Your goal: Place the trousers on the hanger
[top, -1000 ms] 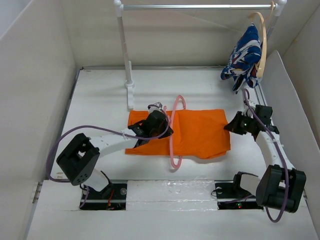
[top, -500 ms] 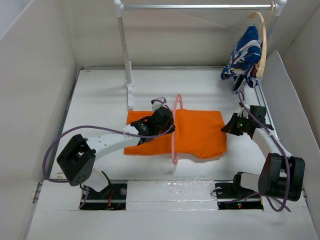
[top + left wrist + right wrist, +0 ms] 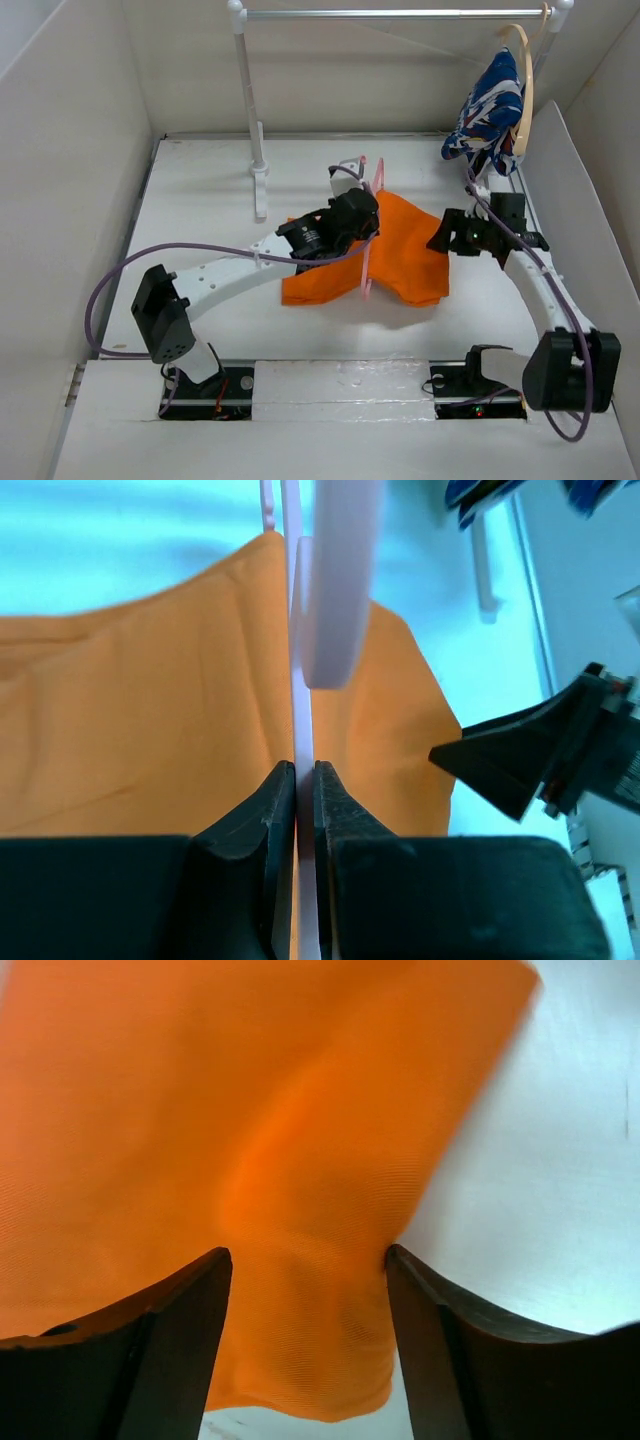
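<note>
Left jaws clamp the hanger (image 3: pixel 367 272); right jaws gape over trousers (image 3: pixel 410 250) on the white table (image 3: pixel 200 200).

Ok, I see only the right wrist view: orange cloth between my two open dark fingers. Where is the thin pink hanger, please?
Observer: The thin pink loop-shaped hanger stands on edge across the bright orange cloth trousers, to the left of your right gripper.
Operator: Is something holding it?
Observer: Yes, the left gripper is shut on its thin rod.
Operator: And what is behind my arm?
Observer: A blue-and-white patterned garment hangs on a thick tan hanger from the metal rail.
</note>
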